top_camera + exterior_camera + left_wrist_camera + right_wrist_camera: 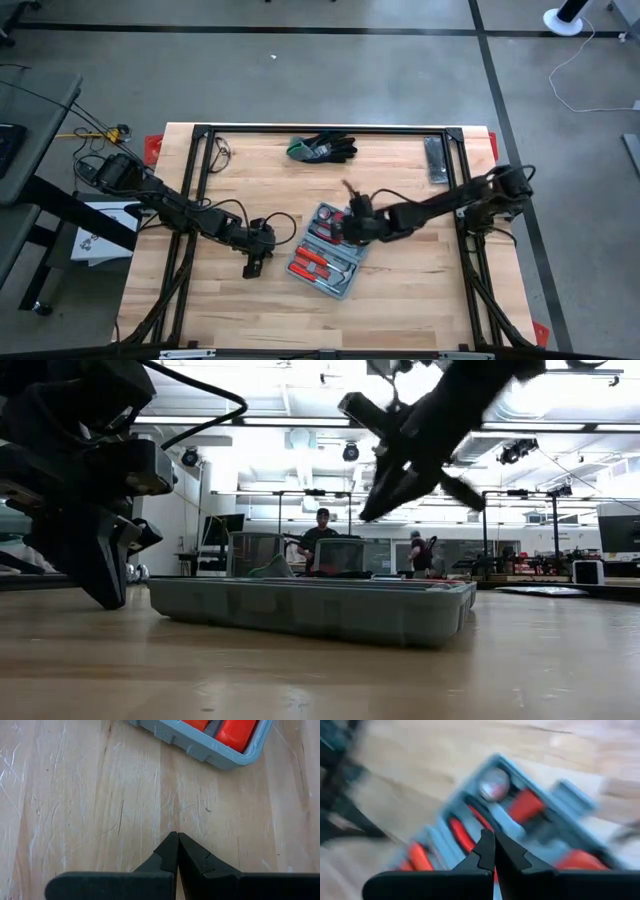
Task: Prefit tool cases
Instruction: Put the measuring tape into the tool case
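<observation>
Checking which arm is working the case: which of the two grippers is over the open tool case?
The right gripper, shut, hangs over the open grey-blue tool case. The left gripper, also shut, is over bare wood beside it.

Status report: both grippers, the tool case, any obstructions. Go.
Left gripper shut, low over bare wood beside the tool case. Right gripper shut, above the open case. Gloves far off, nothing in the way.

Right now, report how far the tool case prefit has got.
Done: the tool case lies open on the table, orange-handled tools seated inside. In hand: nothing; the right end effector hovers shut above it, the left end effector shut beside it. Left: closing it.
</observation>
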Tool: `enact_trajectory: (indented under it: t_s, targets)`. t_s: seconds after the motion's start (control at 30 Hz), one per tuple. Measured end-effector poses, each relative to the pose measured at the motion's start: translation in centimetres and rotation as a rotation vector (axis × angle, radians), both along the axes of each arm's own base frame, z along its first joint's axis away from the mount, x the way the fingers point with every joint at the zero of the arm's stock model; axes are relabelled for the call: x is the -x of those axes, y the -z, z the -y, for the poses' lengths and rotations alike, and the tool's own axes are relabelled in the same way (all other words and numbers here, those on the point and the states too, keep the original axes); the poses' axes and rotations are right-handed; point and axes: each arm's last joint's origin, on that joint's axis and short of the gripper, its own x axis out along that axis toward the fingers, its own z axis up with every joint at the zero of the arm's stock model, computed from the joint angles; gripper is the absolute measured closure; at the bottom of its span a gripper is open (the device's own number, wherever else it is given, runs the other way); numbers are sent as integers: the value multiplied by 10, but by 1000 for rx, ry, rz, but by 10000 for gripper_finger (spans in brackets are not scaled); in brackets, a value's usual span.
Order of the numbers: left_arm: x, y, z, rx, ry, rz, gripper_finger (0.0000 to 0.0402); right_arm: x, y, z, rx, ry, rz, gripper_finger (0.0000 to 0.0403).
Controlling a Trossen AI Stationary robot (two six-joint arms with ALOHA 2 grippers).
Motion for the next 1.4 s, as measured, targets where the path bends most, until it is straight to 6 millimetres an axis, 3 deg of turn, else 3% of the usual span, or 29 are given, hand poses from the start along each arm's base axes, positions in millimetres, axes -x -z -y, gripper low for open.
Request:
enact_trajectory:
  t_s: [0.1, 0.17, 0.5, 0.7, 1.07, 1.4]
  targets:
    - [0, 0, 0, -8, 8, 3, 402, -2, -20, 0, -39, -90, -126, 403]
    - [0, 0, 0, -11, 10, 4, 401, 0, -23, 0, -97, -129, -183, 403]
    - [0, 0, 0, -14, 10, 5, 401, 13, 3, 2, -197, -108, -314, 403]
    - [0, 0, 0, -13, 10, 5, 401, 11, 33, 3, -233, -113, -384, 403]
    - [0, 0, 0, -9, 3, 3, 401, 13, 25, 2, -222, -94, -349, 403]
    - [0, 0, 0, -9, 3, 2, 402, 8, 36, 9, -210, -62, -368, 403]
